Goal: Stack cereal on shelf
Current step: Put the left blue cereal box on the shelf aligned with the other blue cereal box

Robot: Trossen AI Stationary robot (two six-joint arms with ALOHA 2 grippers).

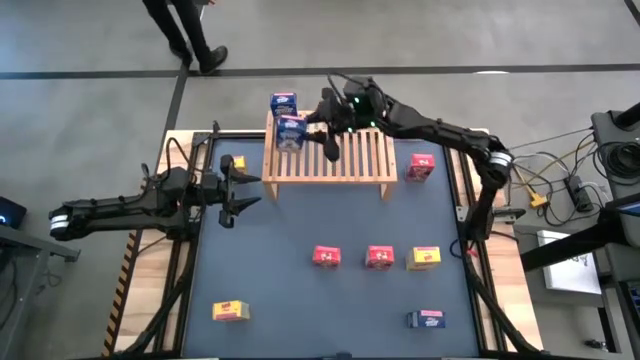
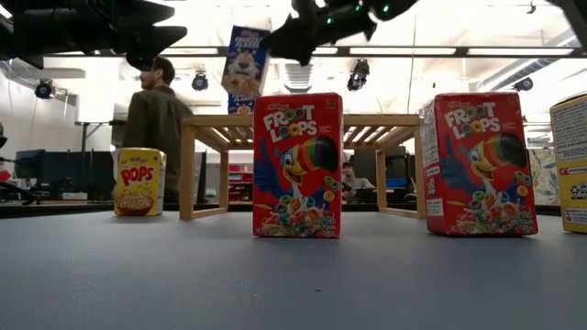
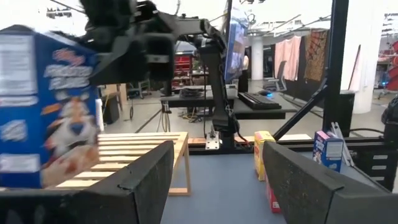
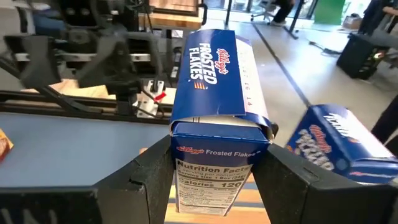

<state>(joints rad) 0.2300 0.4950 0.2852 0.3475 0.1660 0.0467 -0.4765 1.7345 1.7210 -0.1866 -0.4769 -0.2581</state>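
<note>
My right gripper [image 1: 312, 122] reaches over the far left part of the wooden slatted shelf [image 1: 345, 160] and is shut on a blue Frosted Flakes box [image 4: 214, 81]. In the low view that box [image 2: 246, 69] shows upright clearly above the shelf's top [image 2: 385, 119]. A second blue box [image 1: 283, 103] is just beyond it at the shelf's far left corner; its base is hidden. My left gripper [image 1: 240, 195] waits open off the shelf's left end with nothing between its fingers. Close by it a yellow box [image 1: 233, 163] stands on the table. My right gripper pinches the blue box between its two fingers, one on each broad face, beside the narrow nutrition panel [image 4: 211, 180] near the box's top. The fingers come about level from the table's right side. The box stays upright, slightly tilted; its bottom is clear of the slats.
More boxes stand on the dark mat: a red one [image 1: 421, 167] right of the shelf, two red [image 1: 327, 257] [image 1: 379, 257] and a yellow [image 1: 424, 258] in a row, and a yellow [image 1: 231, 311] and a blue [image 1: 426, 320] near the front. A person [image 2: 156, 115] stands beyond the far edge.
</note>
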